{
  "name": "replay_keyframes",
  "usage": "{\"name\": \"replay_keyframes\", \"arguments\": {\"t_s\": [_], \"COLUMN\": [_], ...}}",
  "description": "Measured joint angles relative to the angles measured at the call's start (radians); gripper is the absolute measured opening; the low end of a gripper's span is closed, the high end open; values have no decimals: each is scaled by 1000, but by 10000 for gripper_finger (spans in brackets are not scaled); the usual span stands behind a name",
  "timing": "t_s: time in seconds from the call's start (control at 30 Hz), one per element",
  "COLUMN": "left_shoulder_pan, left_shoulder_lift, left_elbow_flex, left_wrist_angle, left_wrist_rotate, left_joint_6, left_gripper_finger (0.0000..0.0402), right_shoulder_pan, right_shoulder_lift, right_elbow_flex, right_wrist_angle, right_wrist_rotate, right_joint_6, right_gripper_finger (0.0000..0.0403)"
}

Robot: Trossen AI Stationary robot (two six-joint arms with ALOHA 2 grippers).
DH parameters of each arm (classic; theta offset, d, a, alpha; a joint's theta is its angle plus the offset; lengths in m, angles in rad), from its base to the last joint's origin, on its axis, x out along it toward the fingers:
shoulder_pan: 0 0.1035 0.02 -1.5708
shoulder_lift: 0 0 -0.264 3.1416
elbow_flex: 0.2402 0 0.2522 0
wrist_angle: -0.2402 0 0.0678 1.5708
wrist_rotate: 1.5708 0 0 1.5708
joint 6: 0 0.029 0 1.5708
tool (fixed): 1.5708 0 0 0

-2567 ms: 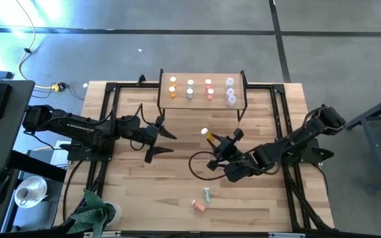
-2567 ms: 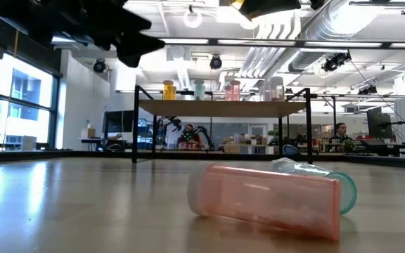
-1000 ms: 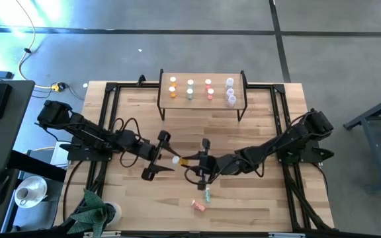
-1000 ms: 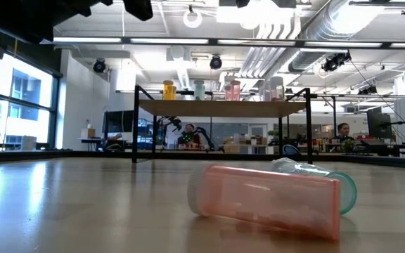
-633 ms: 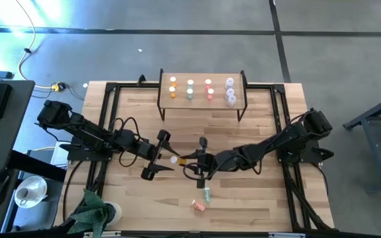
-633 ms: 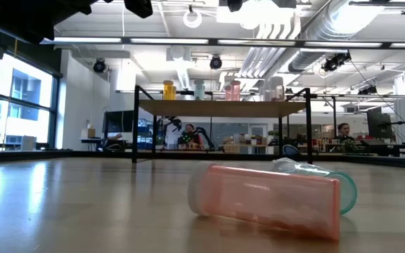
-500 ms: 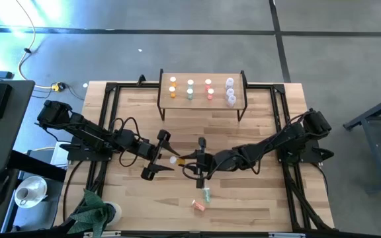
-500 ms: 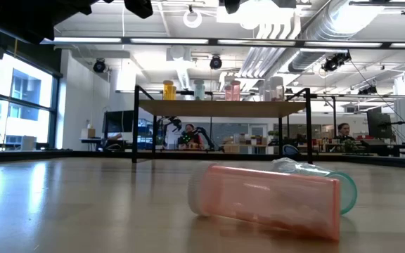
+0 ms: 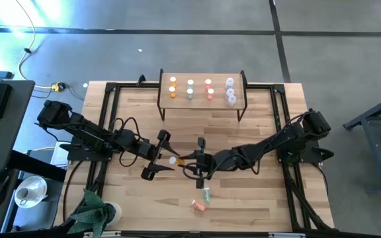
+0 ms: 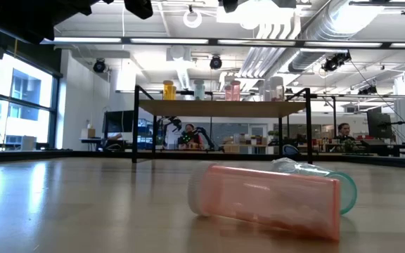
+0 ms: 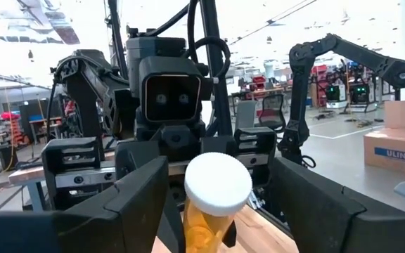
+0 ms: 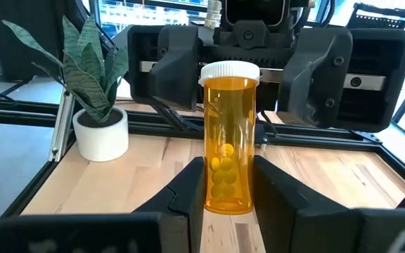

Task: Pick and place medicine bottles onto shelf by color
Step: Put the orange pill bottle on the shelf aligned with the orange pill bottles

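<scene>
An orange medicine bottle [image 9: 182,159] with a white cap [image 11: 218,184] hangs level above the table's middle, my right gripper [image 9: 192,159] shut on it. Its cap end points toward the table's left and sits between the spread fingers of my left gripper [image 9: 161,156], which is open and stands on either side of the cap without touching it. The shelf [image 9: 202,100] stands at the far edge with several bottles upright on its top. A pink bottle [image 10: 266,199] and a green bottle [image 9: 207,194] lie on their sides near the front edge. My right gripper pinches the orange bottle's bottom end [image 12: 227,200] between its two fingers [image 12: 188,186], one on each side of the round wall. The fingers come roughly level from the table's right and lie along the bottle. The bottle sticks out beyond them, cap foremost, clear of the table.
A potted plant [image 9: 94,211] stands at the front left corner. Black frame rails [image 9: 111,119] run along the table's left and right sides. Bare wood lies between the shelf and the grippers.
</scene>
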Motion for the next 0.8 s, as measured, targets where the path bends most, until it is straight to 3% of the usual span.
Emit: {"name": "replay_keyframes", "arguments": {"t_s": [0.8], "left_shoulder_pan": [0], "left_shoulder_lift": [0], "left_elbow_flex": [0], "left_wrist_angle": [-8], "left_wrist_rotate": [-1], "left_joint_6": [4], "left_gripper_finger": [109], "right_shoulder_pan": [0], "right_shoulder_lift": [0], "right_elbow_flex": [0], "right_wrist_angle": [-15], "right_wrist_rotate": [0], "right_joint_6": [25], "right_gripper_finger": [84]}}
